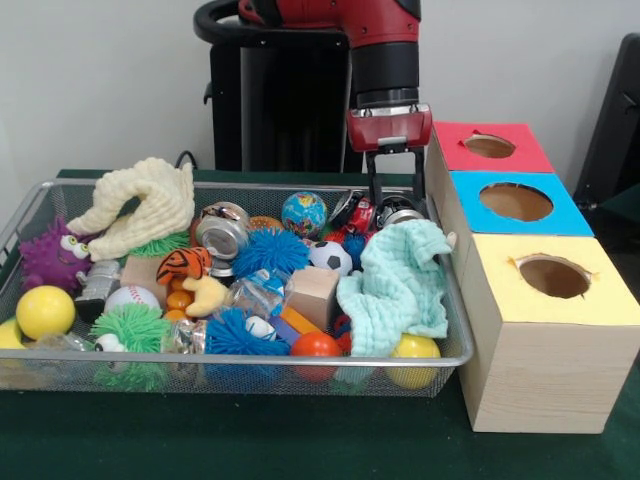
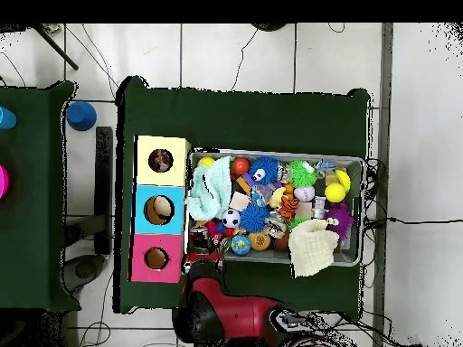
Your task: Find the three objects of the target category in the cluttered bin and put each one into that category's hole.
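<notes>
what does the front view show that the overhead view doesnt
Only the front view shows the claw hanging over the far right corner of the wire bin, plus the boxes' pale wood sides and the purple toy's googly eyes.

Only the overhead view shows inside the holes: something sits in the yellow box and the blue box. It also shows a blue object on the floor beyond the table.

Both show the bin's clutter, the mint cloth, the cream cloth, and the red box.
</notes>
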You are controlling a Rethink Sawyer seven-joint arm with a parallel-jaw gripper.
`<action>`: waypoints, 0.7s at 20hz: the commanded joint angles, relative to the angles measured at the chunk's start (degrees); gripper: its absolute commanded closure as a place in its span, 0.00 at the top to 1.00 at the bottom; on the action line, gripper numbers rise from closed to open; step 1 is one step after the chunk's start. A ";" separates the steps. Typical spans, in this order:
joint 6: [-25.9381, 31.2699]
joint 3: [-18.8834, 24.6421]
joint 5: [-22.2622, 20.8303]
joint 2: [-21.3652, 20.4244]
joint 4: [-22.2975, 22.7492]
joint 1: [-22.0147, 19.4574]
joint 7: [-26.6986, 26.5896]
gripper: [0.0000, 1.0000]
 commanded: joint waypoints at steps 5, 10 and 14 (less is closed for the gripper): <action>-5.75 2.44 4.55 -0.09 -4.05 -1.64 16.08 1.00; -3.32 4.06 5.29 -3.74 -2.81 -2.23 16.87 1.00; -0.85 4.68 6.15 -6.33 -2.07 -2.36 16.96 1.00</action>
